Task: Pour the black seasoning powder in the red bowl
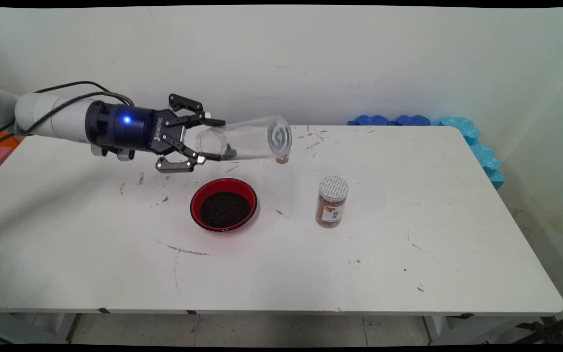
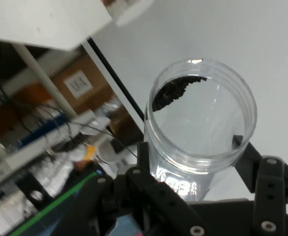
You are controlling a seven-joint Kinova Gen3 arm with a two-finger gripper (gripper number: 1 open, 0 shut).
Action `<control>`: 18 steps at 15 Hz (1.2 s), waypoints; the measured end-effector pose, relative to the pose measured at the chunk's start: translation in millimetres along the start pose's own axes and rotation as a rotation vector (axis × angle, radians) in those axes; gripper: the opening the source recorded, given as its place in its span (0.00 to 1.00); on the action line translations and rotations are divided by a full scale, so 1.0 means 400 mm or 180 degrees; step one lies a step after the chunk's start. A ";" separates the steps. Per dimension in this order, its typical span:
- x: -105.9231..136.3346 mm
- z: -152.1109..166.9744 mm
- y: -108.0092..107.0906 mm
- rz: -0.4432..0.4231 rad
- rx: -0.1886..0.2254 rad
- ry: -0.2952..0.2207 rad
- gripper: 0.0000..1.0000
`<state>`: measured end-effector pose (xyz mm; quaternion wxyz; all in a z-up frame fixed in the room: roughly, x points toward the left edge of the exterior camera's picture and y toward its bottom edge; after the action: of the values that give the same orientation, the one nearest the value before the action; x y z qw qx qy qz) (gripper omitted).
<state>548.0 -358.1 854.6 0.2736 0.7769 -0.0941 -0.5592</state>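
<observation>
While tipped sideways, jar [image 1: 249,139] seemingly clamped in pincer [image 1: 217,139]

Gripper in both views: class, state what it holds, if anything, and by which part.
The gripper holds a clear plastic jar lying on its side above the table, clamped across its wall near one end.

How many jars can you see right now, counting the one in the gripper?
3. A clear open jar lies on its side in the gripper, above the table. A lidded jar stands right of the red bowl. A small one is mostly hidden behind the held jar.
</observation>
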 end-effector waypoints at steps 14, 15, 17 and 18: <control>-0.004 0.013 0.028 0.1772 0.0618 0.0265 0.00; -0.007 0.014 0.032 0.1902 0.0651 0.0274 0.00; -0.014 0.018 0.039 0.2083 0.0686 0.0278 0.00; -0.017 0.019 0.042 0.2157 0.0697 0.0279 0.00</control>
<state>541.2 -371.4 867.4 0.3625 0.7494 -0.3940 -0.3895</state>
